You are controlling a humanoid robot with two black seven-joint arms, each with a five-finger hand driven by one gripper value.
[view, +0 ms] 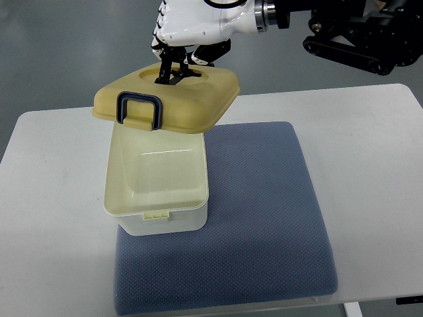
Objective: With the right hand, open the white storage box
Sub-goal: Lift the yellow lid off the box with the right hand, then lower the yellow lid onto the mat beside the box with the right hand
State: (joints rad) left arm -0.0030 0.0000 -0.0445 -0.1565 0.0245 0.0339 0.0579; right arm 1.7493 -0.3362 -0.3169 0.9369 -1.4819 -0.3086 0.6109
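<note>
one right hand [185,53] | fingers [173,69] curled, gripping lid [168,99] | lid raised, tilted over open storage box [157,188]

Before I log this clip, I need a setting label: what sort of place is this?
Probably a robot lab or test bench, not a home: a plain white table on bare grey floor, a blue mat as a staging pad, and one cream storage box, its lid lifted by the right hand.

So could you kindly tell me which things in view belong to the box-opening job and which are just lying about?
Belongs to the job:
- storage box, open
- lid, lifted
- right robot hand, holding the lid

Just there:
- blue mat
- white table
</note>
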